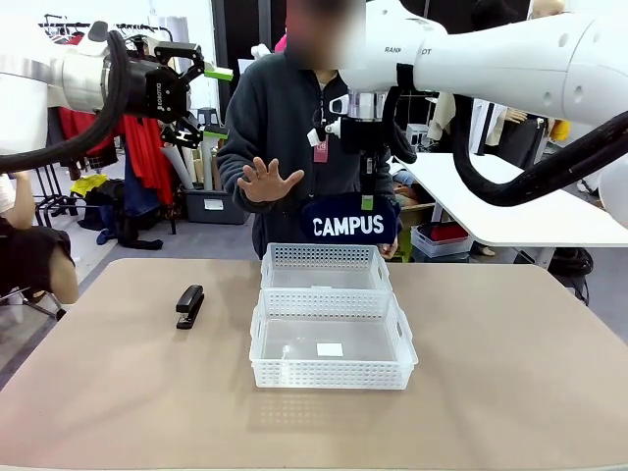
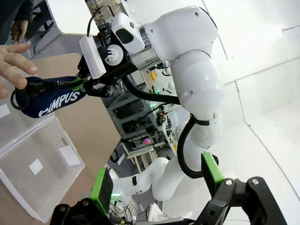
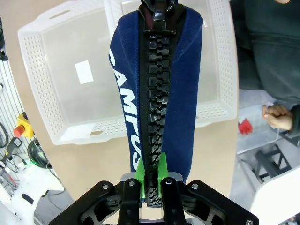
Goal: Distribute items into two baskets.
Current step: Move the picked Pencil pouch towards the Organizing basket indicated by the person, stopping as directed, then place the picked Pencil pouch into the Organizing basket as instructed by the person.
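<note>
My right gripper (image 1: 368, 202) is shut on the top edge of the navy "CAMPUS" pouch (image 1: 348, 225), which hangs above the far basket (image 1: 324, 267). The near basket (image 1: 330, 365) touches it in front, holding just a white label. Looking down from the right wrist, the green pads (image 3: 142, 169) pinch the pouch (image 3: 183, 84) at its zip, over both baskets (image 3: 33, 61). The black stapler (image 1: 189, 305) lies on the table left of the baskets. High at the left, my left gripper (image 1: 191, 88) is open and holds nothing; its view takes in the pouch (image 2: 51, 101) and one basket (image 2: 42, 178).
A person stands at the far side with an open hand (image 1: 267, 182) raised left of the pouch. The tan table (image 1: 510, 373) is bare to the right and in front of the baskets. Beyond it are a white desk (image 1: 510, 211) and clothes racks.
</note>
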Robot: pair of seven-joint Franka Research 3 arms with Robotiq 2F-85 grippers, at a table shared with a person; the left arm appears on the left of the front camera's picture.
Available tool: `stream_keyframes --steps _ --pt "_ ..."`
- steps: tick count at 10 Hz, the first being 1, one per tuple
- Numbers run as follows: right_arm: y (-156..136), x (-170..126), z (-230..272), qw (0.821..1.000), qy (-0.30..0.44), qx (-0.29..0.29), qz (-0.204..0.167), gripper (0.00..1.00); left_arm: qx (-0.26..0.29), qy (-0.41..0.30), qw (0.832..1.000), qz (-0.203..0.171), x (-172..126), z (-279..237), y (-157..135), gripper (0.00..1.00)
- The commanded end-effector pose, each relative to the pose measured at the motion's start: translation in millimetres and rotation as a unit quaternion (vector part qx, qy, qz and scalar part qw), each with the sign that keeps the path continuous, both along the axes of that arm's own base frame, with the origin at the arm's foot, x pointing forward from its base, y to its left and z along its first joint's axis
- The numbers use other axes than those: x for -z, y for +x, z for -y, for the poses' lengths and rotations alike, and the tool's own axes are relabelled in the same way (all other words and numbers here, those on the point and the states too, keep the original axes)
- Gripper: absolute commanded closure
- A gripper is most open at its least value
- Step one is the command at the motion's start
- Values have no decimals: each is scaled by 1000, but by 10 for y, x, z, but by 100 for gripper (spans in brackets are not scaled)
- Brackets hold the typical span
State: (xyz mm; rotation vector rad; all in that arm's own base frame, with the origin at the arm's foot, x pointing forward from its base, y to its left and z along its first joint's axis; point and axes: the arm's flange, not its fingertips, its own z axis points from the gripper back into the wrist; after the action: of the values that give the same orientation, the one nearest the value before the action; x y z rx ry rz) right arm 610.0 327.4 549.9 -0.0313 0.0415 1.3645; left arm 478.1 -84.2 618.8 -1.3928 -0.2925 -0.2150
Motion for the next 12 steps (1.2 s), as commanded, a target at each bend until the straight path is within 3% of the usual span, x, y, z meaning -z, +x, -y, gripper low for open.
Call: stream_keyframes --steps 1,12 --pt "2 6 -2 1000 -1 0 0 100 0 -3 1000 -3 -24 -4 -10 0" --pt "2 6 -2 1000 -1 0 0 100 0 -3 1000 -3 -24 -4 -10 0"
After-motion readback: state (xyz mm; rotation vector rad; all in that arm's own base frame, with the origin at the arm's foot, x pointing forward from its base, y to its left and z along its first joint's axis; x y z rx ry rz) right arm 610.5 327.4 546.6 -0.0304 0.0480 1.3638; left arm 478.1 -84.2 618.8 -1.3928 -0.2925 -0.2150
